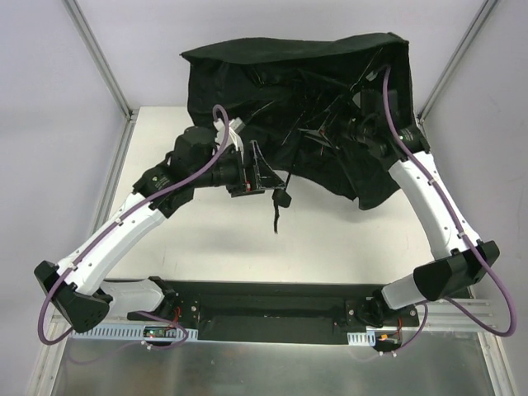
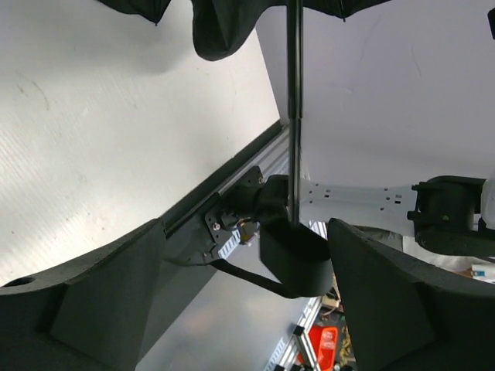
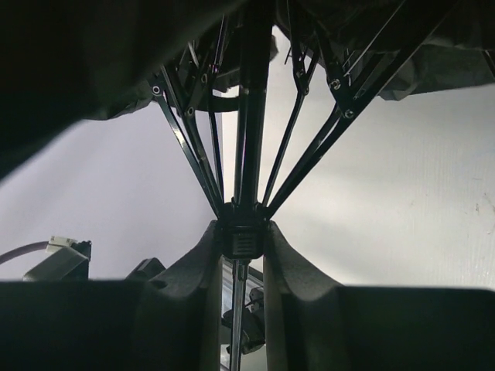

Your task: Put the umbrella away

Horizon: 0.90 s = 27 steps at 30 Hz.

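Your left arm reaches high from its base toward the middle of the desk [image 1: 206,243], the left hand [image 1: 262,175] spread wide. The knob handle [image 2: 294,251] of the umbrella [image 1: 313,82] sits between the parted fingers [image 2: 100,309], and its wrist cord [image 1: 275,219] trails from it. The thin shaft [image 2: 294,116] runs straight away from that hand. Your right arm climbs from its base and bends inward. The right hand [image 3: 243,228] is tucked under the black canopy [image 1: 247,78] and pinched on the runner [image 3: 244,241] where the ribs [image 3: 186,147] fan out. The partly open canopy sprawls beyond both hands.
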{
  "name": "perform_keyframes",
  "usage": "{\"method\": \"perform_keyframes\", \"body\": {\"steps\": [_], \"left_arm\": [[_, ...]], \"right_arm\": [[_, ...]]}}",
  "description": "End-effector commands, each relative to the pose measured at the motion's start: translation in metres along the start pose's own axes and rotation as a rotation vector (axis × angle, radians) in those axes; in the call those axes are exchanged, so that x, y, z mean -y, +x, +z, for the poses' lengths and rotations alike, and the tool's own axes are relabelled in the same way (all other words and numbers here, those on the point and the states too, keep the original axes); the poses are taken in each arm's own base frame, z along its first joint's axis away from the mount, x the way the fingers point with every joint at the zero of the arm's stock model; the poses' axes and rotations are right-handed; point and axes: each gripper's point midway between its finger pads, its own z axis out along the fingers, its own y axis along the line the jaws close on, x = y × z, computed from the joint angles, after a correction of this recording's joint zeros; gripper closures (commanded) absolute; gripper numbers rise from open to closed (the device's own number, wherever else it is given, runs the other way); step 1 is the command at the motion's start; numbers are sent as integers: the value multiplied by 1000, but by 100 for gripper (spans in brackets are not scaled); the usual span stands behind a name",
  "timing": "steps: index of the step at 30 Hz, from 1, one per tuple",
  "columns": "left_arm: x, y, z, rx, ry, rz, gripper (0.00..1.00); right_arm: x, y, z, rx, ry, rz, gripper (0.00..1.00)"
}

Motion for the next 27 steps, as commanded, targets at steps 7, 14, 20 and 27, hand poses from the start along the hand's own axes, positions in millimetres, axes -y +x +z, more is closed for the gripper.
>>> {"method": "perform_keyframes", "body": {"steps": [7,14,20,27], "left_arm": [[5,-15,-31,84,16,152,11],[-20,3,-54,110,-36,132,25],[-48,33,-62,72,-78,68,33],[-63,41,-65,84,-120,33,24]], "right_arm": [[36,53,-4,-201,246,5,100],[119,96,82,-253,268,-17,100],[178,132,142,-353,342,-23,100],[149,121,129,-331,331,-82,100]]}}
